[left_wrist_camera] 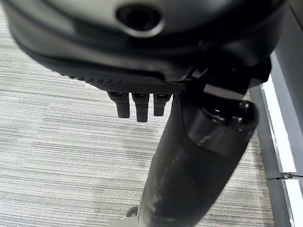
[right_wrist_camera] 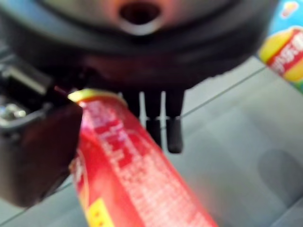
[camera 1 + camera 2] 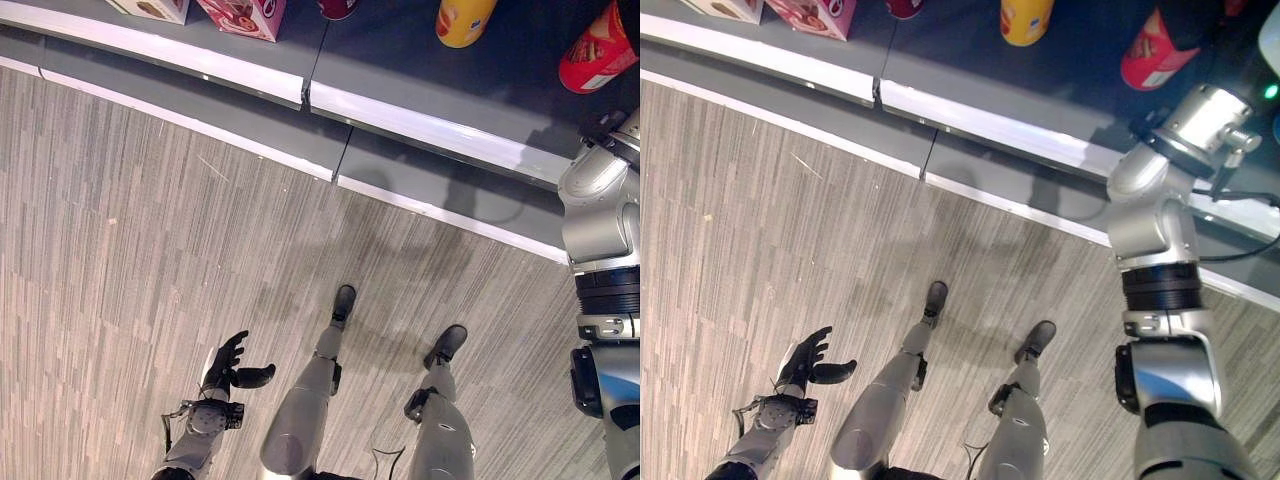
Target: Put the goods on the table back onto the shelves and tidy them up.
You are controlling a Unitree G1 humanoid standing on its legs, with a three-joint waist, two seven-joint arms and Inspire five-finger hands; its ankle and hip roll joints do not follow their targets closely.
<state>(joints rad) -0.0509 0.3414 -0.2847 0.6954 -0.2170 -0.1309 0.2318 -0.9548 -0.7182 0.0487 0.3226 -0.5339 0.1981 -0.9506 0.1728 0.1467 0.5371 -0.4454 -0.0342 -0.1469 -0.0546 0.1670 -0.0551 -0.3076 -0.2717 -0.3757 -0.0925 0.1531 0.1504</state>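
red can (image 2: 137, 175) sits in the right hand (image 2: 42, 146), thumb on one side, fingers (image 2: 173, 132) on the other, over the grey shelf (image 3: 1040, 75). right arm reaches up and forward over the shelf edge. left hand (image 3: 228, 368) hangs low over the wood-look floor (image 3: 120, 230), fingers relaxed and apart, holding nothing. yellow bottle (image 3: 463, 20) and pink box (image 3: 245, 15) stand further back on the shelf.

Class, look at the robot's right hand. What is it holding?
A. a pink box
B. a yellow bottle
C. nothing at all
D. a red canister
D: in the right wrist view, the right hand has its thumb and fingers closed around a red canister, above the grey shelf.
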